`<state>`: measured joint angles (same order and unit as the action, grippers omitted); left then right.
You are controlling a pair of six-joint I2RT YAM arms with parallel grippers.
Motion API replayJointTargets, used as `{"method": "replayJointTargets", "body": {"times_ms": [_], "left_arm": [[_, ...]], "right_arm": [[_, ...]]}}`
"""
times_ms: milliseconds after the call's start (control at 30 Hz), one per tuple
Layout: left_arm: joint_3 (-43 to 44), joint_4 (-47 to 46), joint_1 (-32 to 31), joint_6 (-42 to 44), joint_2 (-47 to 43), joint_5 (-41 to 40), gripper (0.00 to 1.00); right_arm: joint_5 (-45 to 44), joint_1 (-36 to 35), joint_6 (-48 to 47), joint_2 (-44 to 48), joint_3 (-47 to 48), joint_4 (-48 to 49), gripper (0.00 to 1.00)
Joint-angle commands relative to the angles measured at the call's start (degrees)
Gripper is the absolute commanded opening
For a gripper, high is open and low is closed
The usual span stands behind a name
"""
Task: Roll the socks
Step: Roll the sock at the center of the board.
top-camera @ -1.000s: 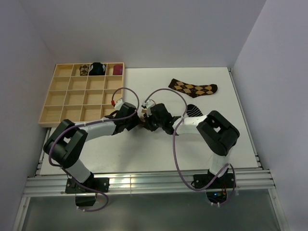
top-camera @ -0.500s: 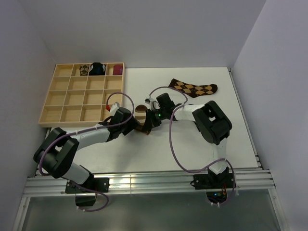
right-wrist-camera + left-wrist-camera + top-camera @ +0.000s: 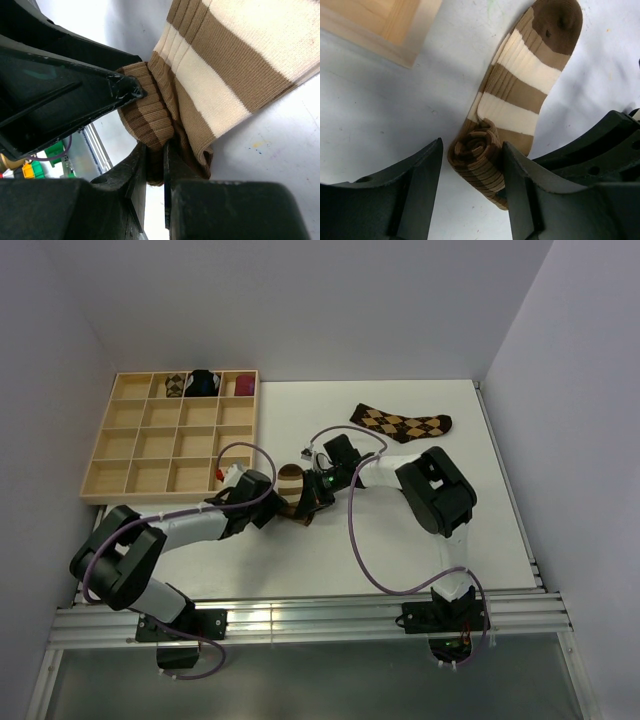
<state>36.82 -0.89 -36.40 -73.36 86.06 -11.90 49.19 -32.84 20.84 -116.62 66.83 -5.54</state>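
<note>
Looking down, you see the white table (image 3: 400,540) with the wooden compartment tray (image 3: 160,492) at its far left. The long striped sock (image 3: 520,90) lies mid-table, just off the tray's near right corner. It has wide brown and cream bands, its dark brown toe lies flat, and its other end is wound into a tight ribbed coil. The argyle sock (image 3: 402,423) lies flat, well apart, toward the far right. Your left gripper (image 3: 472,150) stands open astride the coil. Your right gripper (image 3: 156,150) pinches the coil's fabric between nearly closed fingers. One second earlier, both wrists covered the striped sock.
</note>
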Motion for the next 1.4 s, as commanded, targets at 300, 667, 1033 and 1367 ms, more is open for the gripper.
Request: {"method": "replayJointTargets", "body": {"times_ms": [300,667,1033,1367], "left_arm": [[3.78,-0.08,2.3,6.72,1.65,0.39,0.48],[9.76,0.01,3.62,13.86,10.17,1.88,0.24],[11.61,-1.4,3.62,15.79,13.87,4.17,0.14],[11.79,-2.45,3.62,16.5,14.4,5.22,0.14]], "right_arm": [[-0.94,0.06,-5.89,0.6,1.81,-5.88,0.0],[1.08,-0.56,-9.24,0.34,3.66,-8.26,0.0],[5.91,-1.17,-10.82,0.6,6.21,-10.72,0.0],[5.92,-1.09,-10.38,-6.69,7.88,-13.01,0.0]]}}
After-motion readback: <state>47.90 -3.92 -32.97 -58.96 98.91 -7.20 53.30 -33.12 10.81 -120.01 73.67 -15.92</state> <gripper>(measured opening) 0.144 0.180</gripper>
